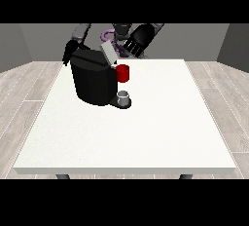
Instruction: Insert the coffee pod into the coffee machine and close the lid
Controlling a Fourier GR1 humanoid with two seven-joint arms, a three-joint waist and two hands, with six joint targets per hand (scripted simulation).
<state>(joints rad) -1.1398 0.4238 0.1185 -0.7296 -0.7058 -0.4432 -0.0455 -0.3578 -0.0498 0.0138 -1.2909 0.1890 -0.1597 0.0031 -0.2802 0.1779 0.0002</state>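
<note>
The black coffee machine (94,81) stands on the far left part of the white tabletop (146,137), with its grey lid (109,53) tilted up and open. A red thing at the machine (123,73) sits at its front right, and below it a small grey thing (124,96) rests on the machine's base; it may be the pod or a cup, and I cannot tell which, so the pod's place stays unsure. The hand at the view's right (136,41) hangs above the far edge of the tabletop, just right of the raised lid and apart from it, with its fingers curled and seemingly nothing in them. The hand at the view's left (69,52) is behind the machine's far left corner, partly hidden, and how it is set cannot be told. Judging by the open lid, the closing step is likely at hand. To do it well, the hand at the right should come onto the lid's upper face and press it down along its hinge arc, toward the left and near, while keeping clear of the red thing.
</note>
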